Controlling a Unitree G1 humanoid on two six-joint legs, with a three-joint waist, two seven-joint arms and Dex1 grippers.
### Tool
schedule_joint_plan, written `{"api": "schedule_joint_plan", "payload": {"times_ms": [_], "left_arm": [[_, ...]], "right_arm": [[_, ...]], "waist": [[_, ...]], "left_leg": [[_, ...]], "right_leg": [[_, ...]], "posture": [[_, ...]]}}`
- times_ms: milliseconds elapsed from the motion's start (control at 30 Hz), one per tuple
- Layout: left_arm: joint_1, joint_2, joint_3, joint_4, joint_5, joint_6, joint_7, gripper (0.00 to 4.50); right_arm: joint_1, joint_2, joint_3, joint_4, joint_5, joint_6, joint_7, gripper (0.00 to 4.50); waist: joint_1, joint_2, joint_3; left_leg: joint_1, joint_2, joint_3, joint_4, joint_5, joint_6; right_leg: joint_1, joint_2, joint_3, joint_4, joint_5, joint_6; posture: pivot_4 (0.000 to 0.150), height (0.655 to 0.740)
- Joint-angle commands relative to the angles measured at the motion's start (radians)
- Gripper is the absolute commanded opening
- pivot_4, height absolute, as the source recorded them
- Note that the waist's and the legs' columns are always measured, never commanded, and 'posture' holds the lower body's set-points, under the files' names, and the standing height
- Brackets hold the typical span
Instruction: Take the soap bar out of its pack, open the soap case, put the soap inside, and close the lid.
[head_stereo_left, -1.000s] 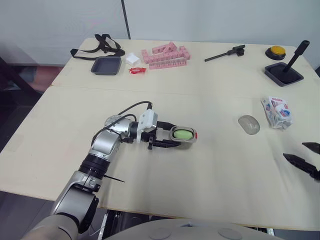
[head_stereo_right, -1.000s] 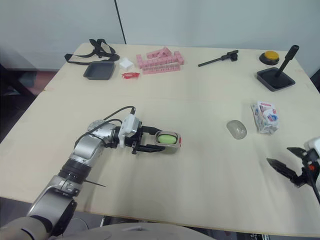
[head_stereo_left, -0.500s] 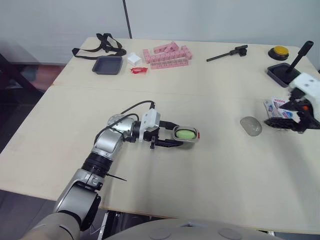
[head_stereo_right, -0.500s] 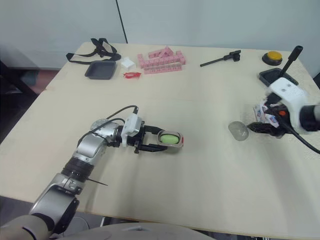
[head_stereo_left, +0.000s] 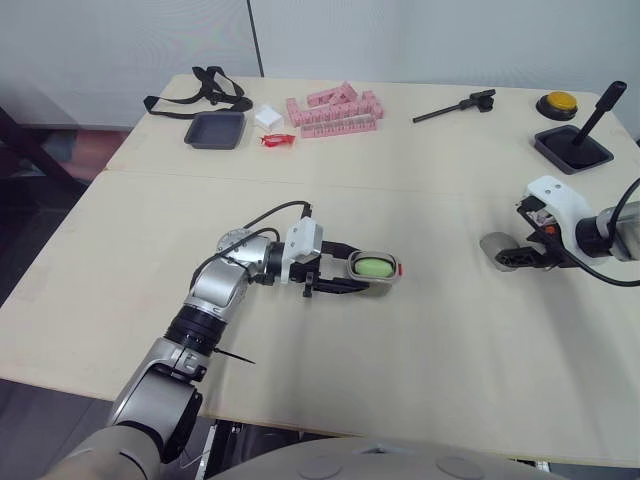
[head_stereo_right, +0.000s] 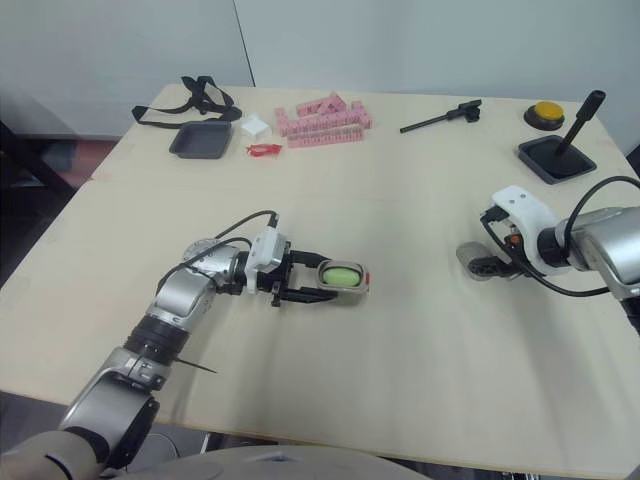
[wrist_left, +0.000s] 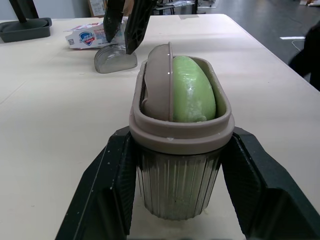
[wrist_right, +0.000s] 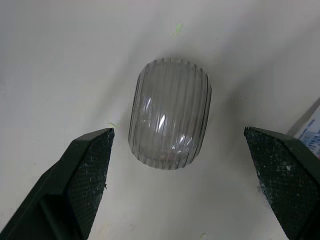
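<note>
The left hand (head_stereo_left: 352, 276) is clamped on the soap case (wrist_left: 177, 185) near the middle of the table (head_stereo_left: 420, 400), its two black fingers (wrist_left: 112, 195) pressed against the ribbed sides of the case's base, which stands on the table top. The green soap (wrist_left: 192, 90) lies inside the open base, leaning against a beige inner piece, with no cover over it. The clear ribbed lid (wrist_right: 169, 115) lies flat on the table well to the right of the case. The right hand (wrist_right: 177, 132) hangs over the lid with its fingers (wrist_right: 85, 170) spread wide, one on each side and both apart from it, so it grips nothing. The soap pack (wrist_left: 85, 36), white with blue and red print, lies just beside the lid on its right side. Along the far edge of the table are a black tray (head_stereo_left: 213, 130), a row of pink blocks (head_stereo_left: 332, 110), a black strap (head_stereo_left: 200, 90), a yellow button (head_stereo_left: 556, 102) and a black stand with a stick in it (head_stereo_left: 570, 148)
</note>
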Motion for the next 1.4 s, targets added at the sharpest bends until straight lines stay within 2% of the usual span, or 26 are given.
{"api": "schedule_joint_plan", "payload": {"times_ms": [33,200,500,600,700,767,933,1100,1267,1400], "left_arm": [[-0.001,0.007,0.005,-0.034,-0.008,0.000,-0.003,1.96],[-0.006,0.007,0.005,-0.031,-0.005,0.001,-0.002,1.96],[-0.003,0.012,0.006,-0.038,-0.001,0.005,0.005,1.96],[0.000,0.014,0.005,-0.042,-0.001,0.007,0.007,1.96],[0.001,0.015,0.003,-0.043,-0.001,0.007,0.008,1.96],[0.001,0.014,0.003,-0.044,-0.001,0.008,0.009,1.96],[0.000,0.014,0.003,-0.042,0.000,0.006,0.010,1.96],[-0.003,0.013,0.003,-0.038,0.001,0.004,0.012,1.96],[-0.017,0.004,0.005,-0.016,0.007,-0.005,0.019,1.96],[-0.043,-0.017,0.014,0.026,0.021,-0.025,0.042,1.96]], "right_arm": [[-0.030,0.019,-0.020,0.005,-0.024,0.012,-0.015,4.45],[-0.048,0.067,-0.019,0.039,-0.039,0.031,-0.035,4.45],[-0.044,0.078,0.002,0.058,-0.067,0.021,-0.029,4.45],[-0.044,0.073,0.009,0.056,-0.077,0.013,-0.020,3.64],[-0.045,0.075,0.009,0.058,-0.086,0.009,-0.019,2.53],[-0.043,0.079,0.008,0.056,-0.089,0.007,-0.015,1.99],[-0.030,0.062,0.025,0.030,-0.107,-0.066,0.016,1.97],[-0.063,-0.007,0.066,-0.076,-0.128,-0.268,0.185,1.97],[-0.204,-0.006,0.079,-0.157,-0.091,-0.296,0.336,1.97],[-0.345,0.026,0.136,-0.242,-0.060,-0.221,0.420,1.97]], "waist": [[0.000,0.000,0.000],[0.000,0.000,0.000],[0.000,0.000,0.000],[0.001,0.000,0.000],[0.001,0.000,0.000],[0.001,0.000,0.000],[0.000,0.000,0.000],[0.000,0.000,0.000],[-0.004,0.000,0.000],[-0.001,0.000,0.000]], "left_leg": [[0.000,0.000,0.000,0.000,0.000,0.000],[0.000,0.000,0.000,0.000,0.000,0.000],[0.000,0.000,0.001,0.000,0.000,0.000],[0.000,0.000,0.001,0.000,0.000,0.000],[0.000,0.000,0.001,0.000,0.000,0.000],[0.000,0.000,0.001,0.000,0.000,0.000],[0.000,0.000,0.001,0.000,0.000,0.000],[0.000,0.000,0.001,0.000,0.000,0.000],[-0.001,0.000,0.001,0.001,0.000,0.000],[-0.001,0.000,0.001,0.001,0.000,0.000]], "right_leg": [[0.000,0.000,0.000,0.000,0.000,0.000],[0.000,0.000,0.000,0.000,0.000,0.000],[0.000,0.000,0.000,0.000,0.000,0.000],[0.000,0.000,0.000,0.000,0.000,0.000],[0.000,0.000,0.000,0.000,0.000,0.000],[0.000,0.000,0.000,0.000,0.000,0.000],[0.000,0.000,0.000,0.001,0.000,0.000],[0.000,0.000,0.000,0.001,0.000,0.000],[-0.002,0.000,0.001,0.003,0.000,0.000],[-0.003,0.000,0.001,0.004,0.000,0.000]], "posture": [[0.150,0.7109],[0.150,0.7109],[0.150,0.7109],[0.150,0.7109],[0.150,0.7109],[0.150,0.7109],[0.150,0.7109],[0.150,0.7109],[0.150,0.7109],[0.150,0.7109]]}}
